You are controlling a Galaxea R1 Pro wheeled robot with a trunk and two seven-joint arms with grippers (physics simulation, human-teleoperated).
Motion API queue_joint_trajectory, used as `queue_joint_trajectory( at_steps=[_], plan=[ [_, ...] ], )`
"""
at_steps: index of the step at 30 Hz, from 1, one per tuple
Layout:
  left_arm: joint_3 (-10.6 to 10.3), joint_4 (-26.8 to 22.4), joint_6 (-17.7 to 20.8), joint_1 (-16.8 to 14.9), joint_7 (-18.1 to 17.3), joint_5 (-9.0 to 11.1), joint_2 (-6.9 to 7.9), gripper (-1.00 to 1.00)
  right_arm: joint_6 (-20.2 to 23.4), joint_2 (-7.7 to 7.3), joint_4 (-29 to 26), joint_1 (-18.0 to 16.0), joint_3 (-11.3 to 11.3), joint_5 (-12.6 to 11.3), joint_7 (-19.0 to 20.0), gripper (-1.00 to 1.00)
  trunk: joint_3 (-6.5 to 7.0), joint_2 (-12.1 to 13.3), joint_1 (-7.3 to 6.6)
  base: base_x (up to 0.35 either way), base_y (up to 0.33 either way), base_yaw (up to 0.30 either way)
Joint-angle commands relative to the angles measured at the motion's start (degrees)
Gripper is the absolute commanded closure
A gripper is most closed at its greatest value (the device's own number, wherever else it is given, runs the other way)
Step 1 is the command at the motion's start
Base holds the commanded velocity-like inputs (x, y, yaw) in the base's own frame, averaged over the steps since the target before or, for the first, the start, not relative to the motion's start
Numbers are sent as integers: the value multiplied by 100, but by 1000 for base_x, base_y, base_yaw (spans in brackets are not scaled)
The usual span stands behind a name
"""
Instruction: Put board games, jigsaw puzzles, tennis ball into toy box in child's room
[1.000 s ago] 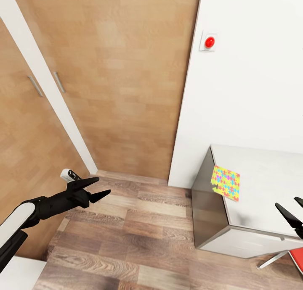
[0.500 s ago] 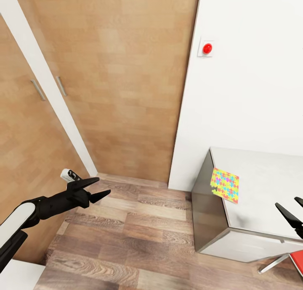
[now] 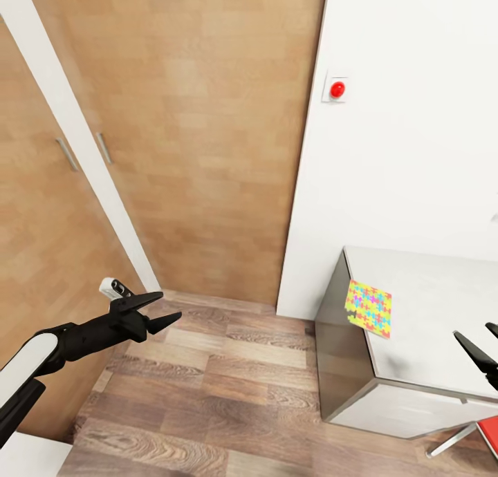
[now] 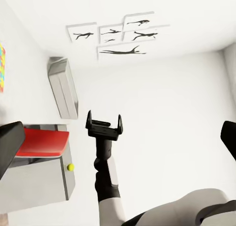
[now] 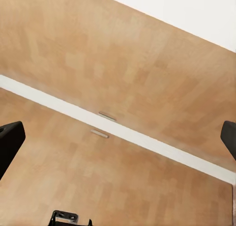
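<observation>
One jigsaw puzzle (image 3: 369,307) lies at the near left corner of the table (image 3: 436,290), partly over its edge; the left wrist view catches a sliver of this jigsaw puzzle (image 4: 2,69). That view also holds the pale grey toy box (image 4: 63,86) on the table and the small tennis ball (image 4: 71,167) near the table's edge. My left gripper (image 3: 168,310) hangs open over the wood floor, well left of the table. At the table's near edge, the right gripper (image 3: 484,339) is open and empty. The board games are out of view.
Tall wooden wardrobe doors (image 3: 207,117) with metal handles fill the left and back. A red button (image 3: 337,89) sits on the white wall. A red chair (image 3: 490,432) stands by the table's front. Human silhouette pictures (image 4: 118,37) hang on the far wall.
The whole head picture has shifted slightly, so the camera has moved. Both arms hold the same pose and both grippers stay open.
</observation>
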Motion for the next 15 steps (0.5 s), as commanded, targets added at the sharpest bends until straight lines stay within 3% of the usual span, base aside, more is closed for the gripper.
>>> queue_joint_trajectory(
  at_steps=[1, 6, 15],
  plan=[
    [-10, 5, 4, -7, -42, -22, 6, -100, 8, 0, -1, -6, -5, 22, 53, -100, 0, -10, 3, 0, 0, 0],
    [-10, 10, 4, -7, -40, -22, 0, -100, -40, 0, -3, -6, -9, 33, 316, -100, 47, -10, 3, 0, 0, 0],
    [-8, 11, 4, -7, -32, -22, -1, -100, -57, -6, 5, -6, -19, 37, 439, -100, 132, -10, 3, 0, 0, 0]
  ],
)
